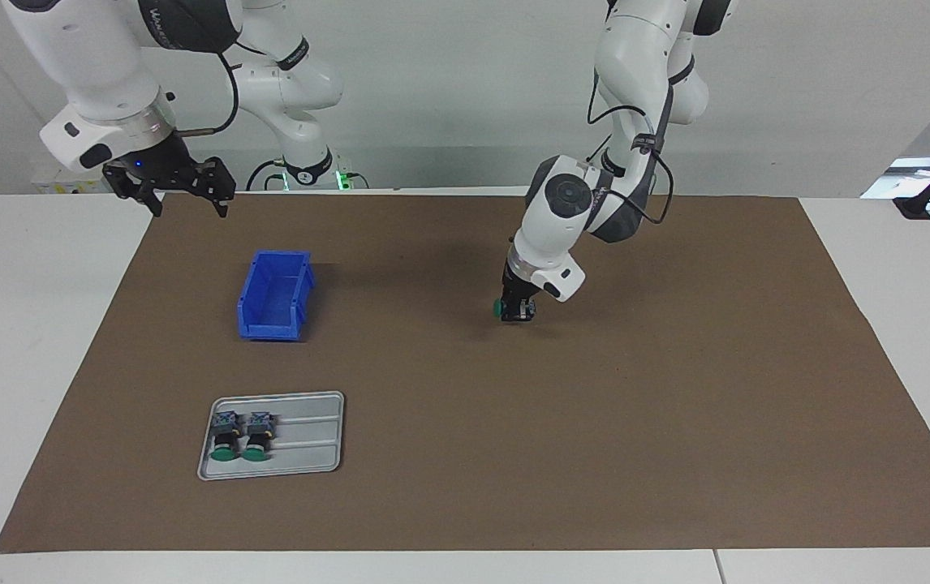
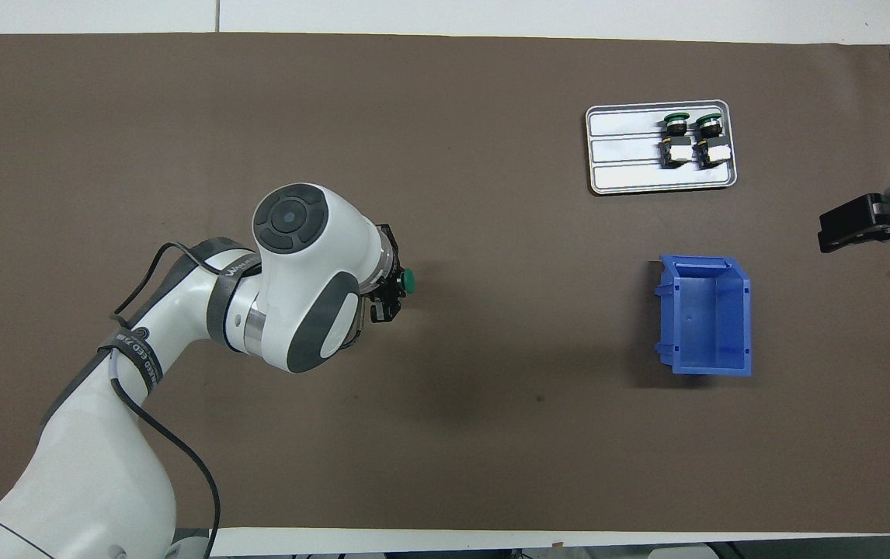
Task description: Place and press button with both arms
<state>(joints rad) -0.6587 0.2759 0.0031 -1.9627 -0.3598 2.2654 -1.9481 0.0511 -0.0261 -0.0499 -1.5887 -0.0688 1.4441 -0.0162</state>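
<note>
My left gripper [image 1: 516, 312] is down at the middle of the brown mat, shut on a button [image 1: 499, 307]. The button's green cap [image 2: 408, 282] points sideways toward the right arm's end of the table. I cannot tell whether the button touches the mat. In the overhead view the left gripper [image 2: 384, 299] is mostly hidden under the arm's wrist. My right gripper [image 1: 170, 193] waits open and empty, raised over the mat's edge at the right arm's end; it also shows in the overhead view [image 2: 864, 221]. Two more buttons [image 1: 241, 434] lie side by side on a grey tray [image 1: 311, 442].
A blue bin [image 1: 274, 296] stands empty on the mat, nearer to the robots than the grey tray [image 2: 624, 159]. The bin [image 2: 709, 314] and tray are both toward the right arm's end. The brown mat [image 1: 676, 405] covers most of the white table.
</note>
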